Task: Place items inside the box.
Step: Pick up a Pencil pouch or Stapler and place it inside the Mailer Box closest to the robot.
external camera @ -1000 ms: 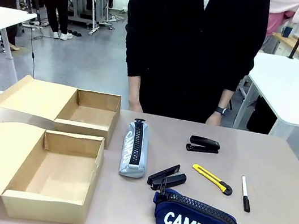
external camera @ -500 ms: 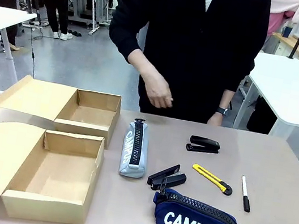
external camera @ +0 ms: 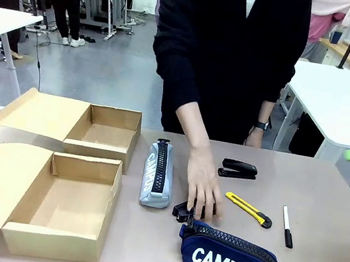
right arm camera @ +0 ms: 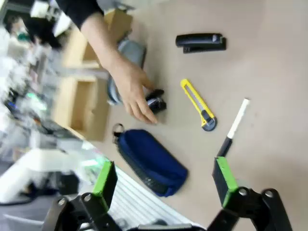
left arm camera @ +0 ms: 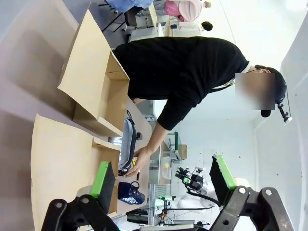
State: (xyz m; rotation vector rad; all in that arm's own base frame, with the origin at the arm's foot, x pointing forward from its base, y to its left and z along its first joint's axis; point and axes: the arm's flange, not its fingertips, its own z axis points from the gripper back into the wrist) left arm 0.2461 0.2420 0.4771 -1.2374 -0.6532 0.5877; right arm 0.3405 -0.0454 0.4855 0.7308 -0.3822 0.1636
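Since a second ago the person's hand (external camera: pixel 203 186) has dropped onto the middle black stapler (external camera: pixel 180 210), and the right gripper (right arm camera: pixel 163 173) has edged in over the bench (external camera: pixel 338 199). Now the left gripper (left arm camera: pixel 161 175) hangs wide open and empty, with the near box (external camera: pixel 52 243) ahead of it. Over at the right gripper, which is also wide and empty, the navy "CAMPUS" case (right arm camera: pixel 154 161) is dead ahead, with the yellow utility knife (right arm camera: pixel 197 103) and marker (right arm camera: pixel 233 127) just beyond. I'd wait out the hand, then take the marker.

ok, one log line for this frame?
left gripper: open, holds nothing | right gripper: open, holds nothing | person's hand: on black stapler beside navy pencil case | near box: no items in yet
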